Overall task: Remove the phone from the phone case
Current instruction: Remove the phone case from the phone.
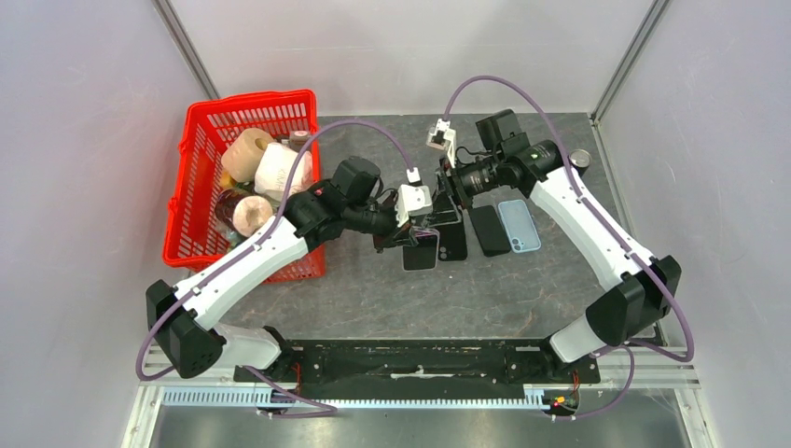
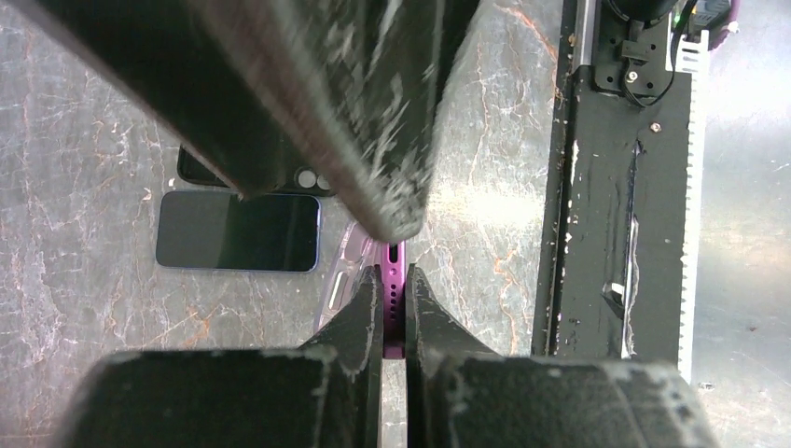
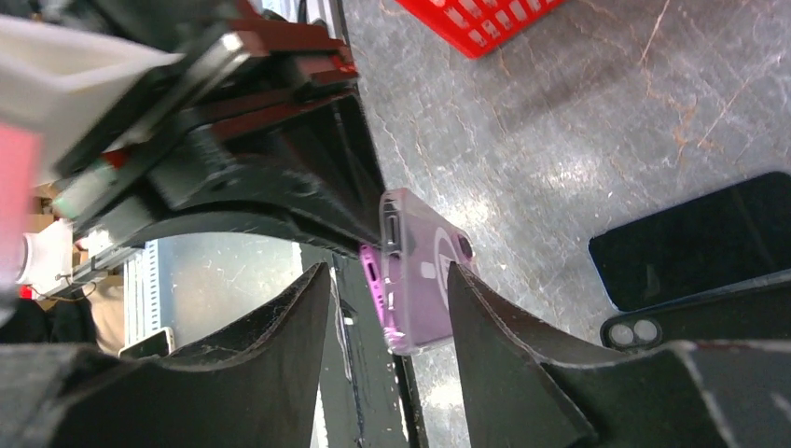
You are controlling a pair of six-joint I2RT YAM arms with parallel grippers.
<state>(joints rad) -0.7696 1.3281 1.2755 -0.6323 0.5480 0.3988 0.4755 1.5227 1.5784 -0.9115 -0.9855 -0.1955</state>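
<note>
While the left hand (image 2: 394,285) pinches the purple phone (image 2: 394,322) by its edge, the tinted case (image 3: 431,280) sits offset from it.
The phone stands on edge over the surface (image 1: 373,289), clamped in the narrow left grip. The right hand (image 3: 387,280) is partly open, fingers either side of the case, with other phones (image 1: 488,229) flat nearby.

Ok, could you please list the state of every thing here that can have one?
left gripper: shut on the purple phone.
right gripper: open, one finger each side of the clear case.
purple phone: clamped, raised on edge.
clear case: on the phone, apparently partly peeled away.
black phones: lying flat on the table.
light blue phone or case: lying flat.
red basket: upright, filled with rolls.
</note>
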